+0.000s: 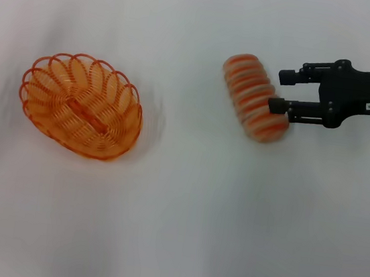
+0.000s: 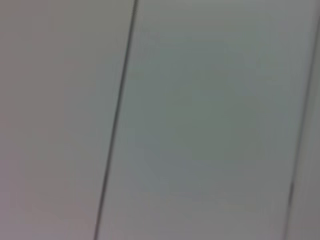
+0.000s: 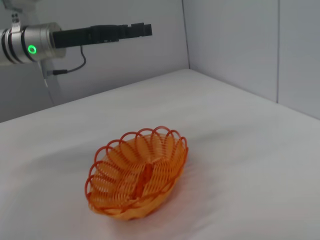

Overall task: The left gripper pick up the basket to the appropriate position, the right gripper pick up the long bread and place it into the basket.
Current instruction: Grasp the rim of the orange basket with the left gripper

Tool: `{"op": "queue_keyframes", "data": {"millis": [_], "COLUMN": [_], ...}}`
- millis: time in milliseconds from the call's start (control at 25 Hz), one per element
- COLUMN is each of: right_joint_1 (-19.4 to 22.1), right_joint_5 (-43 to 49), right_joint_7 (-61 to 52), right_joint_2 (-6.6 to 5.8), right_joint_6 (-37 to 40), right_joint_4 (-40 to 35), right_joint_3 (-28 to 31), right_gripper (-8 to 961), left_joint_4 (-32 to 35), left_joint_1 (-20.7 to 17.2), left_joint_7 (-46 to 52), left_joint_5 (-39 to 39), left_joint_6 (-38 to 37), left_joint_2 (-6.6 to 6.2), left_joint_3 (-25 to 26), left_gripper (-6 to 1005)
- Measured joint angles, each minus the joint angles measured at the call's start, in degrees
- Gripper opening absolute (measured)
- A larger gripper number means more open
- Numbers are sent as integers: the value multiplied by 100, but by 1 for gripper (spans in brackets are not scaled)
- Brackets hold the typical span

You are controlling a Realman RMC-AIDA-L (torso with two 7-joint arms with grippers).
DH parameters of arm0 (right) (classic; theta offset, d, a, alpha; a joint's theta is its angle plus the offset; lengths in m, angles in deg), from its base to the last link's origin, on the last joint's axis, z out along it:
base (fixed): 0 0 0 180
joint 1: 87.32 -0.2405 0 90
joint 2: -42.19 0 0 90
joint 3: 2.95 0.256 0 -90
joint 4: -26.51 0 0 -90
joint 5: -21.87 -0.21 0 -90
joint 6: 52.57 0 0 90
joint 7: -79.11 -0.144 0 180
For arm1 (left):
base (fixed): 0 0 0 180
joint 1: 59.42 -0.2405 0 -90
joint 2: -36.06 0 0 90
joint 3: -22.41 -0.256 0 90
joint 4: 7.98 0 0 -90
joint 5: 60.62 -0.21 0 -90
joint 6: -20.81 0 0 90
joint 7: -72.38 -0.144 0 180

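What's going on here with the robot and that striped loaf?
The right pincer has reached in from the side, and its open fingers sit at the end of the long bread, which lies on the white table. The basket sits apart, with no bread in it. The left pincer hangs in the air far from the basket.

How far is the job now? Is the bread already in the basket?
Not yet. The basket sits empty on the white table. The right gripper, open, is at the end of the long bread, which lies on the table. The left gripper hangs raised, away from the basket. Grasping and placing remain.
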Motion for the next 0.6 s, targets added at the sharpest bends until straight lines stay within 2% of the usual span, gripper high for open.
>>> {"op": "queue_keyframes", "data": {"millis": [40, 120, 240, 480, 600], "right_joint_1": [2, 1, -2, -8, -32], "right_joint_5": [-28, -107, -209, -460, -475], "right_joint_7": [15, 50, 103, 210, 271], "right_joint_2": [16, 86, 145, 269, 280], "right_joint_6": [-37, -151, -250, -462, -490], "right_joint_4": [5, 12, 30, 132, 218], "right_joint_3": [3, 7, 8, 3, -6], "right_gripper": [639, 639, 639, 639, 639], "left_joint_4": [-96, -371, -1100, -1730, -1758], "left_joint_1": [-29, -59, -80, 3, 75], "left_joint_7": [-269, -652, -1429, -2275, -1988], "left_joint_5": [278, 698, 1503, 1996, 2045], "left_joint_6": [74, 145, 187, 230, 294], "left_joint_2": [70, 111, 111, 137, 112], "left_joint_3": [2, 4, 4, 3, -71], "left_gripper": [820, 818, 816, 814, 814]}}
